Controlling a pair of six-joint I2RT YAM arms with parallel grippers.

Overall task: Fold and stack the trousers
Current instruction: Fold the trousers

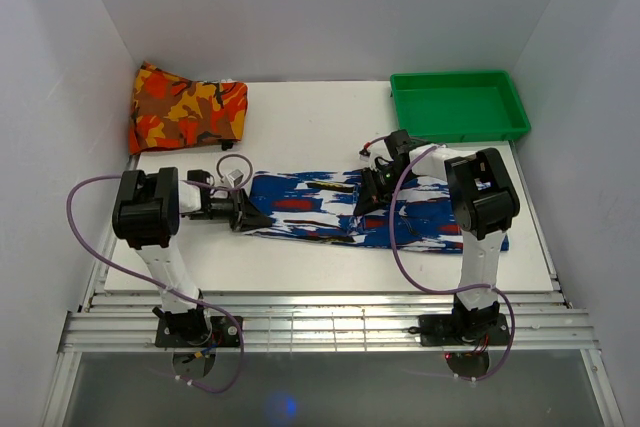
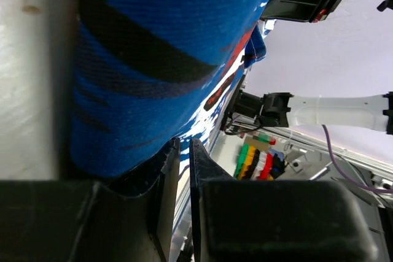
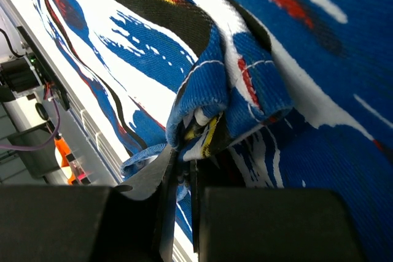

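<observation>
Trousers [image 1: 330,209] lie stretched flat across the table [image 1: 300,122], between the arms. Right hand [image 3: 183,170] narrow, pinching a bunched fold mid-length. Left hand [image 2: 184,151] nearly closed at the left end — cannot tell if cloth sits between. Risk: shallow pinch slips on lifting, or takes one layer only — fold skews. No legible brand, label or writing.
</observation>
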